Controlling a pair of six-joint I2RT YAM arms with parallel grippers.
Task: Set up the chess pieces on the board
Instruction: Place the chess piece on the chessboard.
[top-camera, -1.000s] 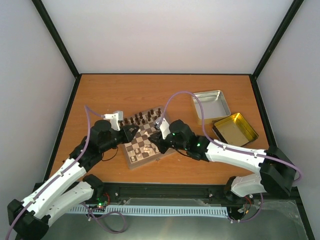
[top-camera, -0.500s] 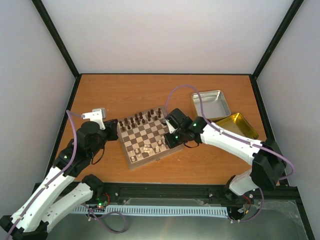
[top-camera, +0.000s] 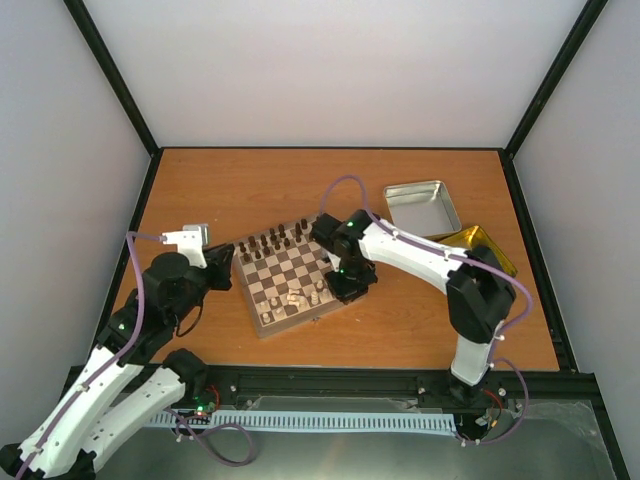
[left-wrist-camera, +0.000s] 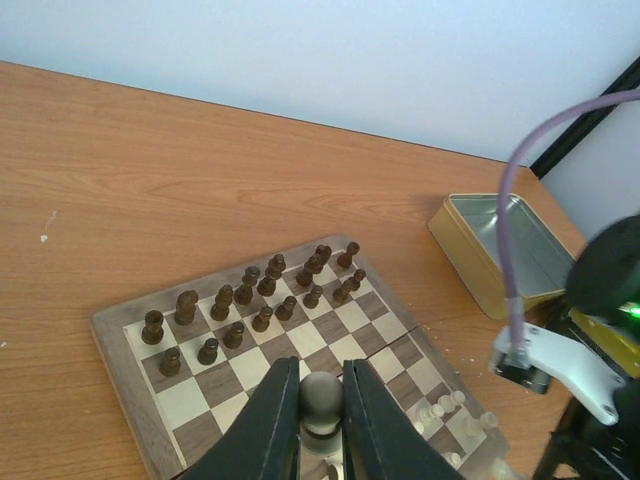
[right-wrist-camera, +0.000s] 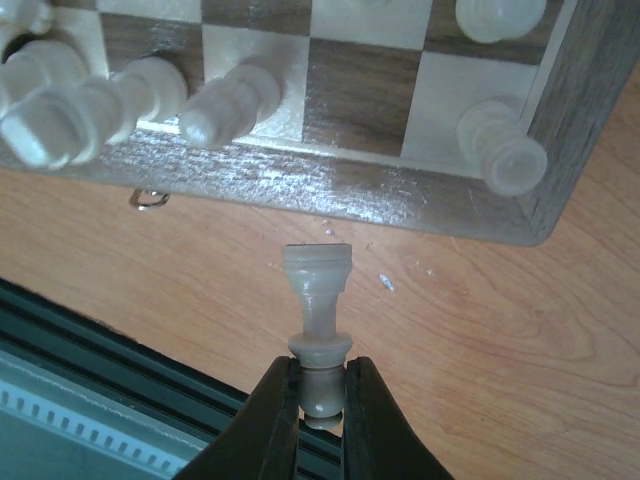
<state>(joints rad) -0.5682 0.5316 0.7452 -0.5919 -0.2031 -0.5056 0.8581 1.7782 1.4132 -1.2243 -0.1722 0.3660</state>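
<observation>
The board (top-camera: 262, 322) lies skewed at mid-table, with dark chessmen (top-camera: 275, 241) along its far rows. Several pale chess pieces (top-camera: 302, 296) are spread along its front edge, some lying down. My left gripper (top-camera: 226, 266) hovers by the board's left edge. In the left wrist view it (left-wrist-camera: 320, 375) is shut on a round-headed pale piece (left-wrist-camera: 322, 398). My right gripper (top-camera: 348, 288) is at the board's right edge. In the right wrist view it (right-wrist-camera: 322, 372) is shut on a pale piece (right-wrist-camera: 318, 285), held over bare table just off the rim (right-wrist-camera: 330, 185).
An open silver tin (top-camera: 422, 205) stands at the back right, and a gold tin (top-camera: 485, 248) lies beside it, partly behind the right arm. The black front rail (right-wrist-camera: 90, 340) runs close to the held piece. A purple cable (left-wrist-camera: 520, 220) arcs over the right arm.
Both grippers have left the middle of the board. The left arm has drawn back to the left. The right gripper has moved to the board's right edge, its arm folding in.
</observation>
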